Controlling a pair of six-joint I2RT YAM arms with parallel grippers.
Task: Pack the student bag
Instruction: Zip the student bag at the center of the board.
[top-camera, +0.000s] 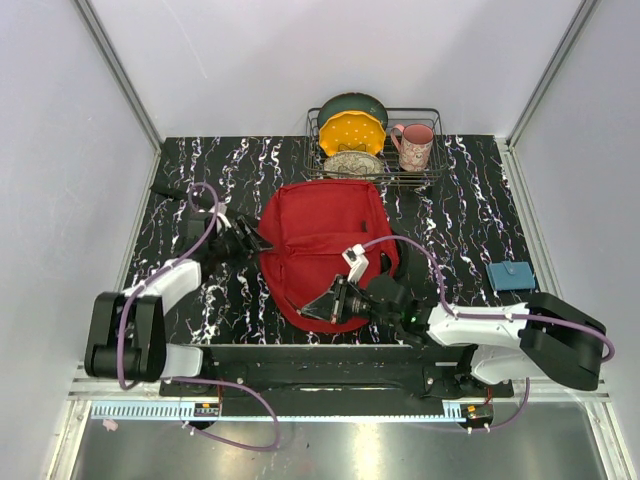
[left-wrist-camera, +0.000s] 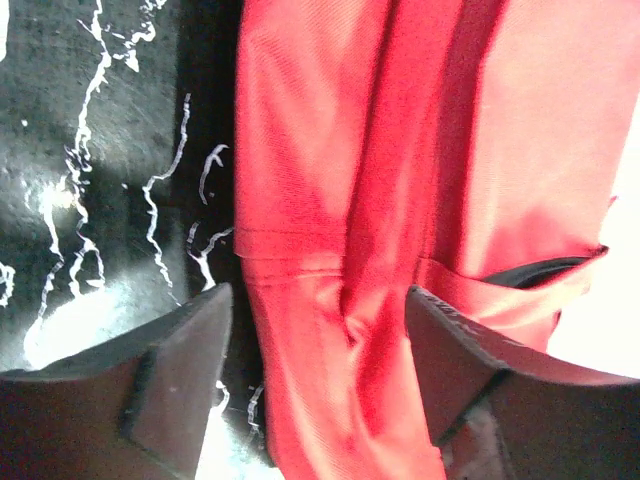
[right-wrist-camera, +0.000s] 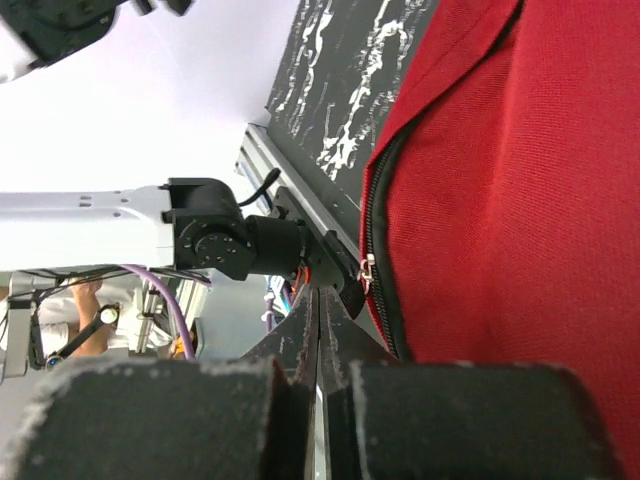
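Hovering at the left, the left tool (top-camera: 245, 241) is straddling the edge of the student bag (top-camera: 320, 225), its jaws standing wide and gripping nothing. The red bag is lying flat in the middle of the table (top-camera: 470, 210). At its near side, the right tool (top-camera: 333, 300) is pressing its jaws together, empty, just beside the zipper pull (right-wrist-camera: 368, 268). Opening the bag seems to be the step in hand, so the next move is probably catching that pull.
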